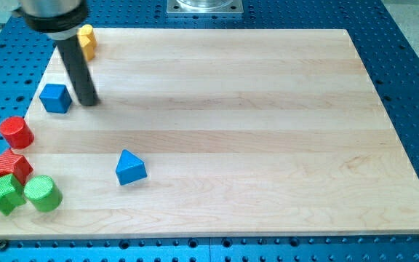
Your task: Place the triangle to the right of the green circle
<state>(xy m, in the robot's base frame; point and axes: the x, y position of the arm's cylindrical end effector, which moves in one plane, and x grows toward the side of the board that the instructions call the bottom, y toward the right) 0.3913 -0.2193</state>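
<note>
A blue triangle block (130, 168) lies on the wooden board, left of the middle and toward the view's bottom. A green circle block (43, 193) stands near the board's bottom left corner, well to the triangle's left. My tip (88, 102) rests on the board near the view's top left, just right of a blue cube (55, 97), and far above and left of the triangle. The rod rises from the tip toward the view's top left.
A red cylinder (16, 132), a red star (10, 167) and a green star (1, 194) crowd the board's left edge by the green circle. A yellow block (86, 41) sits at the top left corner. The wooden board (268, 109) lies on a blue perforated table.
</note>
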